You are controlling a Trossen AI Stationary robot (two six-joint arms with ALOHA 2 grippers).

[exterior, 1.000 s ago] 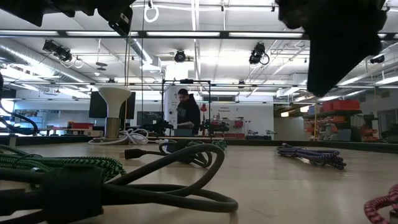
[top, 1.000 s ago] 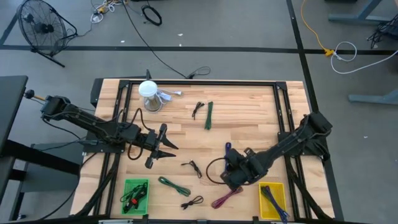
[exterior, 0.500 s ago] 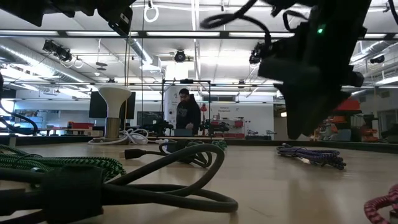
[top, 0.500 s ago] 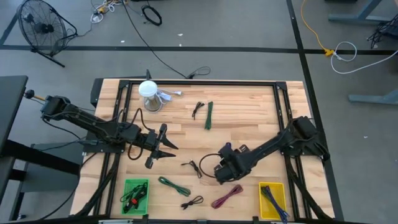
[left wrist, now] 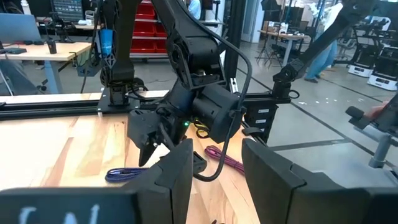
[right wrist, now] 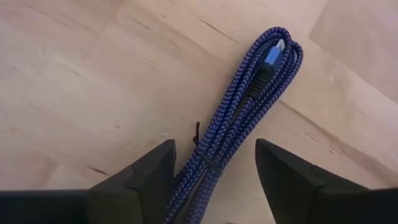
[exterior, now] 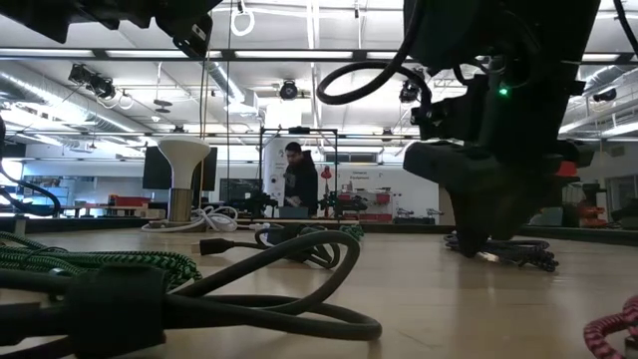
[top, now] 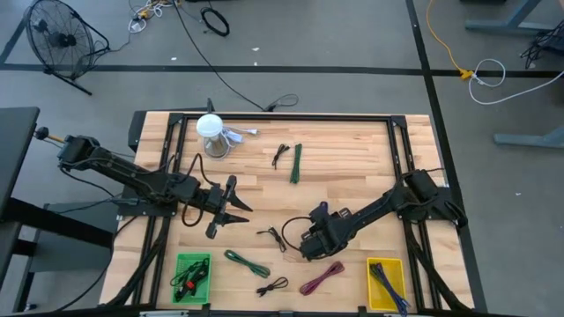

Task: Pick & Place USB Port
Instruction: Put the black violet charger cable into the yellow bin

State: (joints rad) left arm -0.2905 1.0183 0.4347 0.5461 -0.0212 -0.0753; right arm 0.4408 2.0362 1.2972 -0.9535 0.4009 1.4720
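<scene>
A blue braided USB cable [right wrist: 249,106], tied in a long bundle, lies flat on the wooden table; one end shows in the high view [top: 321,210]. My right gripper [right wrist: 214,162] is open and low over the cable, one finger on either side of the bundle, touching nothing that I can see. It stands right of the table's middle [top: 308,245], close to the tabletop in the low view [exterior: 478,244]. My left gripper [top: 236,208] is open and waits left of the middle, clear of the table.
A yellow bin [top: 385,283] with a blue cable sits at the near right, a green bin [top: 192,273] with cables at the near left. Loose cables lie about: magenta [top: 322,277], green [top: 245,261] [top: 296,164], black [top: 273,236]. A white stand [top: 211,134] is far left.
My right gripper has come down close to the tabletop, over the blue cable. It has opened wider and is now closing.
</scene>
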